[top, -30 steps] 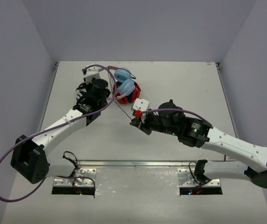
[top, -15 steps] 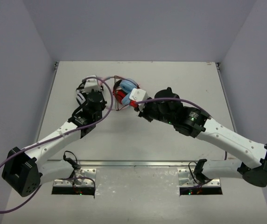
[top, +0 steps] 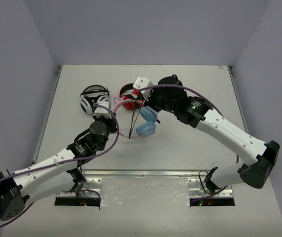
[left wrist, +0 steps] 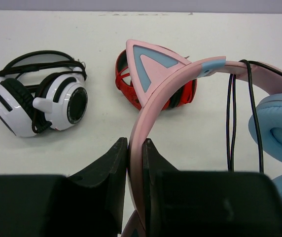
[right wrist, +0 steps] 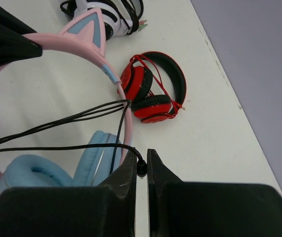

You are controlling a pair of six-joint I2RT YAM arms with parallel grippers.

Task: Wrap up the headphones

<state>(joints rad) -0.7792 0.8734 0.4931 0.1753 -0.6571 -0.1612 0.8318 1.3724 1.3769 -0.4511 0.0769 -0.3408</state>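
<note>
1. The headphones (top: 146,123) sit between the two arms over the middle of the table (top: 195,148). The pink headband (left wrist: 166,85) is raised and the blue earcups (right wrist: 37,175) are slung below it. I cannot tell whether the cups touch the surface.
2. The thin black cable (right wrist: 57,123) already crosses the band in a few strands beside the blue slider. The band is smooth and curved, so if tension drops, those turns will likely slide toward a cup and fall loose.
3. The right gripper (right wrist: 141,159) is clenched on the cable close to what looks like its end. With so thin a cord and so little of it in the jaws, a sharp pull could draw it straight out.
4. The left gripper (left wrist: 135,148) is clamped on the narrow edge of the headband, below a cat ear (left wrist: 148,69). Sideways pull from the cable could twist the band in that grip or tip the whole set over.
5. A turn led too near that ear may catch on its point rather than lie flat.
6. The red-and-black headphones (right wrist: 153,89) lie just behind, near the cable's path. A low sweep of cord or wrist could hook or drag them.
7. The black-and-white headphones (left wrist: 37,98) lie farther left and are the lesser risk.
</note>
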